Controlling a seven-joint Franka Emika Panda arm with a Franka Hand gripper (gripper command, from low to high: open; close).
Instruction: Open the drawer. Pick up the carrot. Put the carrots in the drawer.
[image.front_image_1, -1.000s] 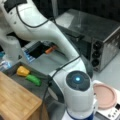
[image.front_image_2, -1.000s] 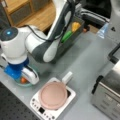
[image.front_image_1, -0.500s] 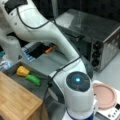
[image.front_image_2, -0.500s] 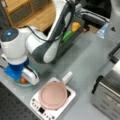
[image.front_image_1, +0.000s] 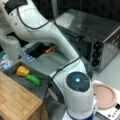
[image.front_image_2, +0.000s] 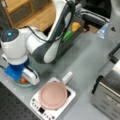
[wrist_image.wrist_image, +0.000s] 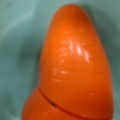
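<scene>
- The arm (image.front_image_1: 47, 32) shows no change of pose that can be made out in either front view over the last second; any shift is too slight to tell.
- The carrot (image.front_image_1: 51, 49) sits at the same spot in the light blue bowl beneath the arm, with no visible displacement.
- The drawer (image.front_image_1: 11, 70) is open now as it was before, and the yellow vegetable (image.front_image_1: 22, 71) and green vegetable (image.front_image_1: 33, 80) in it have not moved.
- The gripper is out of frame in one front view but in sight over the bowl in the other, then and now, and it shows no change.
</scene>
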